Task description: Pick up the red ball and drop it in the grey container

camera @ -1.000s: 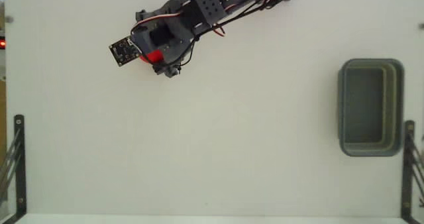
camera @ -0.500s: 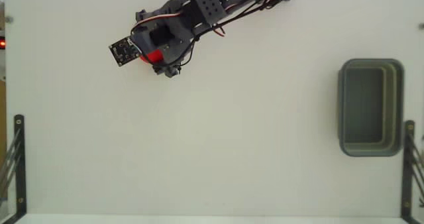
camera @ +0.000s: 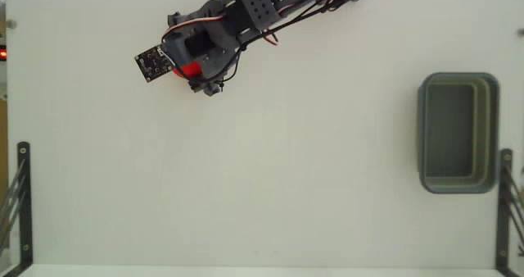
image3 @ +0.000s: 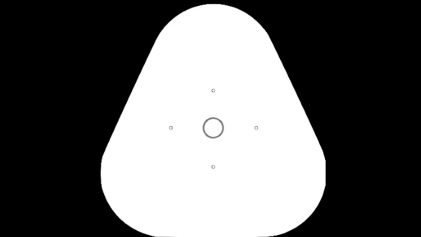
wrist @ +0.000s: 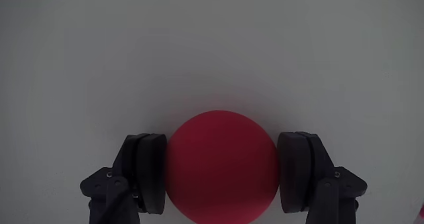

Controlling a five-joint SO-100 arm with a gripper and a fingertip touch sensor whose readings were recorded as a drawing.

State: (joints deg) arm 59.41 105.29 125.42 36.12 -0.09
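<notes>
As before, gripper (wrist: 222, 174) clamping red ball (wrist: 221, 166).

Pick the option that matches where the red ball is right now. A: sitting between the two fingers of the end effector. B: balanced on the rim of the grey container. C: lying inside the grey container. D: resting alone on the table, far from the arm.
A: in the wrist view the red ball fills the gap between the end effector fingers, both pads against its sides, while the fixed view shows the grey container far across the table.
</notes>
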